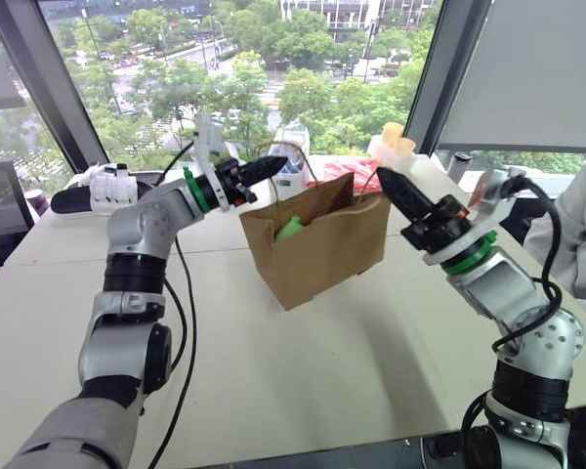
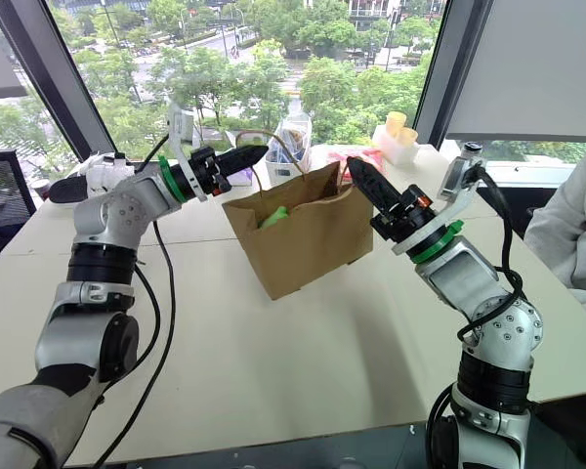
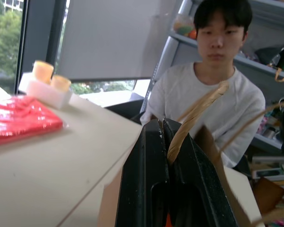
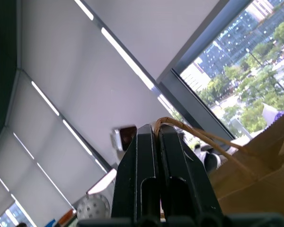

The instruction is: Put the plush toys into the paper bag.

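The brown paper bag (image 1: 322,249) is at the middle of the white table (image 1: 303,381) with its mouth held wide open. My left gripper (image 1: 273,166) is shut on one tan cord handle (image 3: 194,118) at the bag's left rim. My right gripper (image 1: 386,179) is shut on the other cord handle (image 4: 180,125) at the right rim. Both grippers pull the handles apart, above the bag's top edge. A lime-green plush toy (image 1: 290,228) lies inside the bag, partly hidden by the front wall.
A red flat packet (image 3: 19,118) lies behind the bag. A white holder with yellow cups (image 1: 396,145) stands by the window. A person in a light sweatshirt (image 1: 576,234) sits at the table's right. A black and white object (image 1: 112,186) and black cables (image 1: 181,322) are at the left.
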Robot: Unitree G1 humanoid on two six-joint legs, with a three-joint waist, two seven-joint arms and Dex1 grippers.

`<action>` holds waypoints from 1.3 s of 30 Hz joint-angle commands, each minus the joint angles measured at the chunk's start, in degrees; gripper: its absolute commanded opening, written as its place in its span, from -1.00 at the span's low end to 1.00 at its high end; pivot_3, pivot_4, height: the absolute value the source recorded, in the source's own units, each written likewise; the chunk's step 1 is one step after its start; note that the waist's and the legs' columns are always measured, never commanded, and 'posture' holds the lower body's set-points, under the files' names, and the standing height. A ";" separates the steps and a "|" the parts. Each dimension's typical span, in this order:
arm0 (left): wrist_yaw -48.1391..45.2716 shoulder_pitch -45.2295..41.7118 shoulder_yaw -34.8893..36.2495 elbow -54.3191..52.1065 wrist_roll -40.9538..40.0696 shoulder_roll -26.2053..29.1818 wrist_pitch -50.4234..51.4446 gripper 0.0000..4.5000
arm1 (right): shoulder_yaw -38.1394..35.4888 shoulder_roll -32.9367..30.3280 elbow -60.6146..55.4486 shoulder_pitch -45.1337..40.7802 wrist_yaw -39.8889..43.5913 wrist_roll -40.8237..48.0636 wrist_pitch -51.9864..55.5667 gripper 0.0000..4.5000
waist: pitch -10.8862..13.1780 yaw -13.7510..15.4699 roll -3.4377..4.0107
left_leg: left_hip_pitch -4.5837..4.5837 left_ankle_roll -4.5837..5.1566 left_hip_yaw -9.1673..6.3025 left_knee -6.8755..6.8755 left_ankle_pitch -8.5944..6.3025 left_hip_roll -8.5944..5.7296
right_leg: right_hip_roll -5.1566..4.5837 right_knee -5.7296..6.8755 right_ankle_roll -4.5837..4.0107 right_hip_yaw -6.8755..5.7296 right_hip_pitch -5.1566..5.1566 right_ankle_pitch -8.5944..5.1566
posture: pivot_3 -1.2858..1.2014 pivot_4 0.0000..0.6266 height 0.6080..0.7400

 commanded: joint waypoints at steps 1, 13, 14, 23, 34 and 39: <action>2.94 1.64 1.99 -6.71 -3.62 -0.78 3.94 -1.00 | -1.04 -1.24 -0.62 1.33 -0.76 1.80 -1.75 -0.98 | 0.00 0.03 0.00 | -0.02 0.00 0.00 0.01 0.00 0.00 | -0.01 0.04 0.00 0.02 -0.01 0.00 | 0.03 -0.52 1.00; 14.21 4.28 5.37 -14.05 -10.85 -5.48 13.09 -1.00 | -0.69 -2.72 6.75 5.92 -6.41 -2.03 -2.70 -0.98 | -0.01 0.27 -0.02 | -0.03 -0.01 0.08 0.08 0.01 0.00 | 0.01 -0.05 -0.01 0.04 -0.05 0.00 | 0.03 -0.52 1.00; 14.14 4.54 5.10 -14.08 -10.73 -5.37 12.97 -1.00 | -0.61 -2.74 6.72 5.97 -6.43 -2.05 -2.72 -0.98 | -0.01 0.25 -0.02 | -0.03 -0.01 0.08 0.08 0.01 0.00 | 0.01 -0.05 0.00 0.05 -0.05 0.00 | 0.03 -0.52 1.00; 10.10 9.35 3.26 -11.40 -7.69 -2.30 9.54 -0.88 | 1.16 -3.22 5.76 6.82 -5.01 -3.61 -2.17 -0.59 | -0.01 0.21 -0.01 | 0.01 -0.01 0.12 0.05 0.01 0.01 | 0.04 -0.06 -0.01 0.07 -0.06 0.00 | 0.03 -0.52 1.00; 10.20 9.34 8.94 -14.62 -14.30 0.51 11.91 0.99 | 0.89 -5.71 0.19 9.33 1.00 -2.32 -1.72 1.00 | -0.01 0.28 -0.01 | -0.03 0.00 0.12 0.07 0.00 0.01 | 0.03 -0.16 -0.01 0.07 -0.04 0.00 | 0.03 -0.52 1.00; 9.49 13.13 10.79 -17.90 -17.40 4.98 15.52 0.99 | -3.04 -8.45 -3.64 16.35 6.76 1.16 -2.01 1.00 | -0.03 0.39 -0.03 | -0.01 0.00 0.11 0.06 0.00 0.01 | 0.03 -0.20 -0.01 0.07 0.01 0.00 | 0.03 -0.52 1.00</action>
